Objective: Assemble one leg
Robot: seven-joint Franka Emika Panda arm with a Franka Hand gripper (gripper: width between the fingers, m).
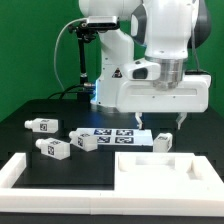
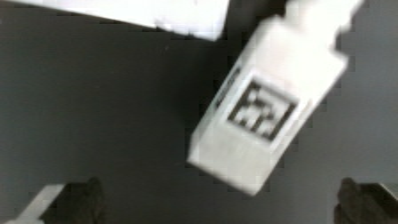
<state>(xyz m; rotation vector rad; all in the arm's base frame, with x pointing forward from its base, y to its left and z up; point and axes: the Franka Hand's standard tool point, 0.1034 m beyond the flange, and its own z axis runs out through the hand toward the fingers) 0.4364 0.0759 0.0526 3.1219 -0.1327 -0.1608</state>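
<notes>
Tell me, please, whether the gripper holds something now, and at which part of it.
Nothing is held. The fingers stand wide apart, and the leg lies on the table beneath them, touched by neither.

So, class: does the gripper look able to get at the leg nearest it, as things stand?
Probably yes. The gripper hangs open close over the leg, nothing lies on it, and the wrist view shows bare table along both long sides. The marker board lies near one end only.
</notes>
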